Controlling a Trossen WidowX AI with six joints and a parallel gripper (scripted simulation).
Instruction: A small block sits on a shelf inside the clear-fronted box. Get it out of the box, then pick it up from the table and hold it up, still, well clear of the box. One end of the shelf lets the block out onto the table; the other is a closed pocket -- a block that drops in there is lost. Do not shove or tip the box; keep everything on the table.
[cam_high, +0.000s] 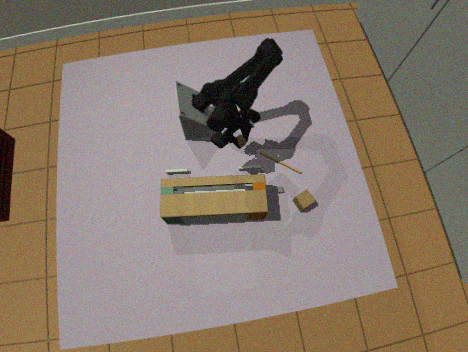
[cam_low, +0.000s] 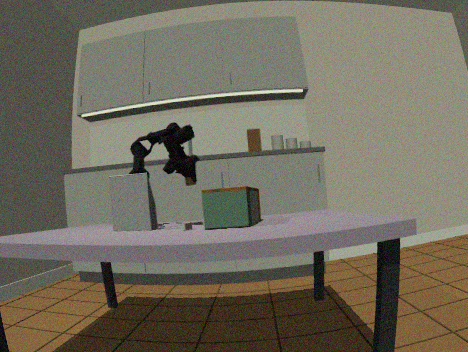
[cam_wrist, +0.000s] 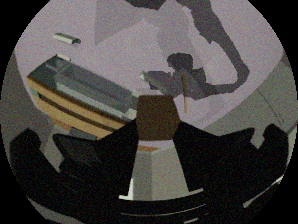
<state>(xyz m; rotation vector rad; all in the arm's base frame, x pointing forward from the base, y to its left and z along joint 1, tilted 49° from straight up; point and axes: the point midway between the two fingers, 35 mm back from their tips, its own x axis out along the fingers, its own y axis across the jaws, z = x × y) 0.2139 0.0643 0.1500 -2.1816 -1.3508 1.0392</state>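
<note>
Lilac table (cam_high: 125, 240), pincer (cam_wrist: 157, 137) gripping upright block (cam_wrist: 157, 119)

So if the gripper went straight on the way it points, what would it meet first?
Probably the table near the thin stick; the gripper, shut on the small block, points down beside the box. Depth unclear.

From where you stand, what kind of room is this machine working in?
It looks like a kitchen: wall cabinets hang above a long counter with canisters on it, and the floor is tiled. The arm works at a table.
</note>
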